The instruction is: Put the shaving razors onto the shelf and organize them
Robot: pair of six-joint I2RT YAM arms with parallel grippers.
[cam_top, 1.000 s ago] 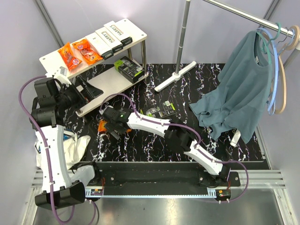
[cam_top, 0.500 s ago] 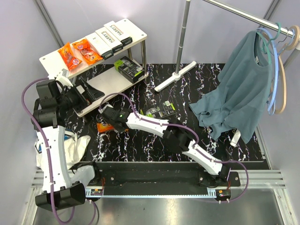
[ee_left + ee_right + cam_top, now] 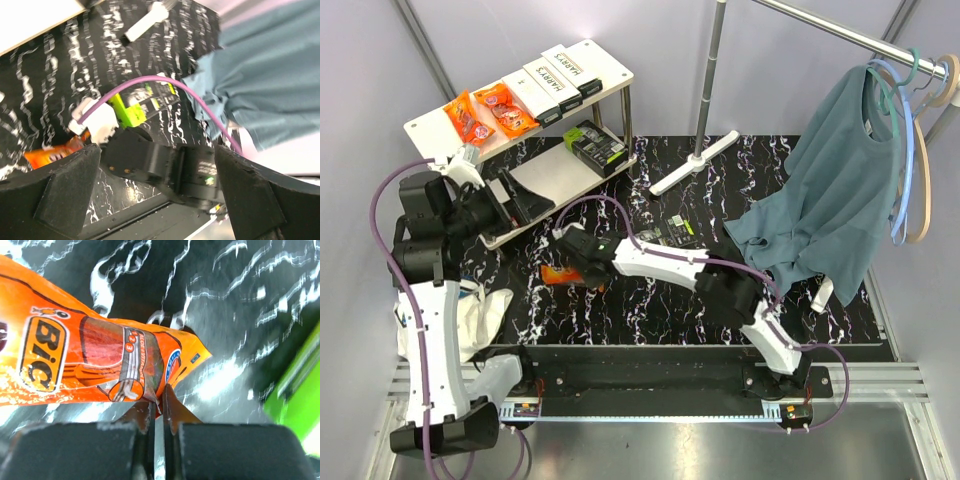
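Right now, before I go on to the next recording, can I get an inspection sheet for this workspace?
Surface: black table with white veining; no spill seen.
Job's things: shelf holds two orange packets and white boxes on top, and a black-and-green pack on the lower board. A second black-and-green pack and a loose orange packet lie on the table.
Clutter: white rack foot; white bag beside the left arm.
Hands: left hand open, empty, by the lower board; right hand shut on the loose orange packet's edge.
Cables: purple cable arches over the table.
Surroundings: clothes rail with a teal shirt.
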